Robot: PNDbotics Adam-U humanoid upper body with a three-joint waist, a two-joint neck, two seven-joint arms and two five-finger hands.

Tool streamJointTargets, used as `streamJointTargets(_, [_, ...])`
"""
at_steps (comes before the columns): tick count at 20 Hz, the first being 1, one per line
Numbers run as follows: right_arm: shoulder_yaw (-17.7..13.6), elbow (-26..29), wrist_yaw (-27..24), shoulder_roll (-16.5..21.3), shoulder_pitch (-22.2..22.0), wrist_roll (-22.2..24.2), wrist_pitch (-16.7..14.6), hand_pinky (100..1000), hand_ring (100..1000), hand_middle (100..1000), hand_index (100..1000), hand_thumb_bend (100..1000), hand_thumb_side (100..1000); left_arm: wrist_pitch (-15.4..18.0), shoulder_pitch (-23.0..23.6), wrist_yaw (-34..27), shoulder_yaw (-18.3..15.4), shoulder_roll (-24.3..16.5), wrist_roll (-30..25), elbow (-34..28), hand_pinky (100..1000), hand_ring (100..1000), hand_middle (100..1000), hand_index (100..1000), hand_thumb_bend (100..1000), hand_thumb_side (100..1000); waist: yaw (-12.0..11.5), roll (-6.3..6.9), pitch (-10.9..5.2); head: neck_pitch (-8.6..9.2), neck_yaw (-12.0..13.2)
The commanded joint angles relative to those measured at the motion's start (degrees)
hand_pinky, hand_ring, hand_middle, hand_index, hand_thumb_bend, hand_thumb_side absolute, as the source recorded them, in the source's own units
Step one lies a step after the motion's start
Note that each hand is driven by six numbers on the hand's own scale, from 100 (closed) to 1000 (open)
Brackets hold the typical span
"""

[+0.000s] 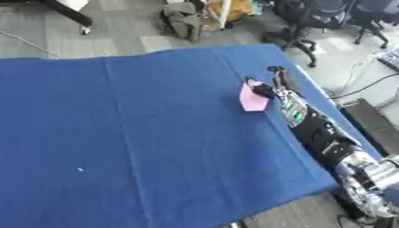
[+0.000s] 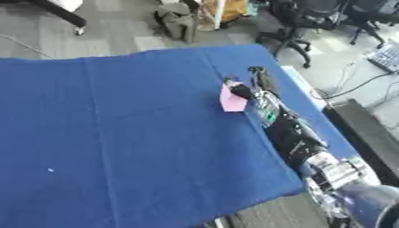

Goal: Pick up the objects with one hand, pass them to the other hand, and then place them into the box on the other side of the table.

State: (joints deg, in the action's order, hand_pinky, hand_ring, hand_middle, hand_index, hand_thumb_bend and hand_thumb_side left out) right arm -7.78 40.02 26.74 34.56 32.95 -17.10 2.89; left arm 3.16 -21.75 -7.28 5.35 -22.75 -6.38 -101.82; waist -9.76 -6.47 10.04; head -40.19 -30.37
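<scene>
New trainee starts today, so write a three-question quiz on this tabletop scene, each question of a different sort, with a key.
1. True or false: the right robot hand is at the pink object.
2. What colour is the cloth that covers the table?
3. The pink object lies: A) near the table's left edge, B) toward its far right side, C) on the floor.

Key: 1 true; 2 blue; 3 B.

Plain blue cloth over the tabletop [image 1: 140,133]. Pale pink object [image 1: 252,99] against the black robot hand [image 1: 269,89]. Grey floor [image 1: 117,31] beyond.
</scene>
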Motion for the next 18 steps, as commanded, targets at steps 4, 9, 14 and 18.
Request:
streamJointTargets(4, [-1.25, 3.88, -4.61, 2.27, -0.4, -1.8, -0.44, 921, 931, 875, 868, 339, 827, 0.06, -0.75, -0.16, -0.35, -1.23, -0.1, -1.03, 728, 734, 616, 727, 821, 712, 0.19, 0.35, -0.56, 0.07, -0.21])
streamJointTargets(9, [-1.88, 6.71, -8.43, 2.67, -0.95, -2.25, -0.62, 919, 929, 867, 859, 342, 738, 0.06, -0.63, -0.18, -0.44, -1.2, -0.02, -0.99, 728, 734, 617, 727, 817, 712, 0.24, 0.38, -0.66, -0.07, -0.49])
streamJointTargets(14, [-1.85, 8.97, -10.45, 2.95, -1.43, -0.76, -1.71, 918, 928, 861, 858, 332, 747, 0.05, -0.55, -0.22, -0.48, -1.1, 0.02, -0.94, 728, 735, 618, 727, 816, 712, 0.41, 0.47, -0.78, -0.18, -0.66])
streamJointTargets(18, [-1.08, 9.59, -10.37, 3.14, -1.92, 4.27, -4.45, 921, 932, 871, 872, 330, 759, 0.08, -0.56, -0.25, -0.55, -1.08, 0.03, -0.96, 728, 735, 618, 728, 817, 712, 0.54, 0.56, -0.83, -0.25, -0.81])
